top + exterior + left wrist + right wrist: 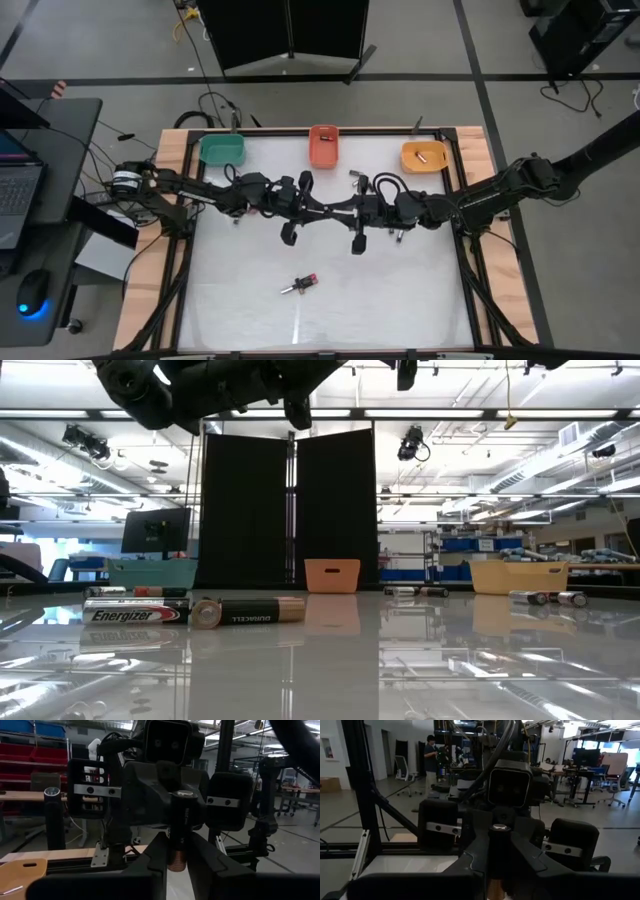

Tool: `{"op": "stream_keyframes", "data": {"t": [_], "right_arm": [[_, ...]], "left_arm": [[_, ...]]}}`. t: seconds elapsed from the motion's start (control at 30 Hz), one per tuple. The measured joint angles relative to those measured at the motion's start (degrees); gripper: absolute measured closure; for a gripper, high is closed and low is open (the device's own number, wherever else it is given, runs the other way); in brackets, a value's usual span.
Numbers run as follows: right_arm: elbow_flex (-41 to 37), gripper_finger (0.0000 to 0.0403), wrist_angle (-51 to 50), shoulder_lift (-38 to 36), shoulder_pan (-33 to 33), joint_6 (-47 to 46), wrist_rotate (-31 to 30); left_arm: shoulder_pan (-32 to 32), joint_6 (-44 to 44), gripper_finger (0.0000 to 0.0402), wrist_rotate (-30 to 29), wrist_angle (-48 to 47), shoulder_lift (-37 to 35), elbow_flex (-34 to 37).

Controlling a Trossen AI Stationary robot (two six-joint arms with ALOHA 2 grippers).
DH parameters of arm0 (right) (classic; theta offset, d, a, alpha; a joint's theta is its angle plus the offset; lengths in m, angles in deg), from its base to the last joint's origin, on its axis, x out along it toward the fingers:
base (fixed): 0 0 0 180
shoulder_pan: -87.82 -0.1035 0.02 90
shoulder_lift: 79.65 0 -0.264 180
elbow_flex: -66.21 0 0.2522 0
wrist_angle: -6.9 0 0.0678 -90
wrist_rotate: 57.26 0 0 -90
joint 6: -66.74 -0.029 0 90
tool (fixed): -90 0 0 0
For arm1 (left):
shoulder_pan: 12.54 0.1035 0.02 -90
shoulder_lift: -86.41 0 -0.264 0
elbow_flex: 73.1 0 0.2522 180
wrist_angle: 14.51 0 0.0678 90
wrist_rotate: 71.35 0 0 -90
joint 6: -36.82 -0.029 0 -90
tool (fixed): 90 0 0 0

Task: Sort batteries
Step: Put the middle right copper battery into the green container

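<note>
Three bins stand in a row along the far edge of the table [250, 300]: a green bin [222, 150], a red bin [324, 146] and a yellow bin [424, 157].

The yellow bin has one pale battery [422, 158] lying in it. The red bin has a small dark battery with a copper end near its far end. In the green bin I see only its green floor.

The two arms meet in the middle of the table, up in the air. The left gripper [320, 207] and the right gripper [347, 211] point at each other. Between them is one held battery [180, 827], black with a copper end. The left gripper's fingers [150, 860] press on it from both sides. The right gripper's fingers [470, 862] are around it too, but opening.

Two batteries on the table [300, 284] lie close together near the front, well apart from the bins. One says Energizer [135, 615] and the other is a Duracell [250, 611]. Farther back lie more little batteries [545, 597], too small to count.
</note>
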Motion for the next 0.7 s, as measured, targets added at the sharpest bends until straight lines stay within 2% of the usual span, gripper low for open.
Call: {"op": "stream_keyframes", "data": {"t": [0.27, 0.4, 0.53, 0.7], "right_arm": [[0.00, 0.0223, -0.41, -2.22, 0.13, 2.09, -9.00], [0.02, 0.0183, -2.47, -5.94, 0.25, 3.21, -9.90], [0.04, 0.0179, -8.88, -9.94, -0.19, 2.98, -9.85], [0.07, 0.0238, -18.51, -11.54, -0.18, -0.87, -11.21]], "left_arm": [[1.65, 0.45, 0.0348, -0.17, -6.34, -3.59, 0.00], [2.83, -2.17, 0.0348, 0.01, -14.46, -8.21, 0.00], [4.49, -4.10, 0.0348, -3.96, -27.28, -14.36, 0.00], [7.40, -4.15, 0.0348, -11.61, -47.36, -23.11, 0.00]]}}
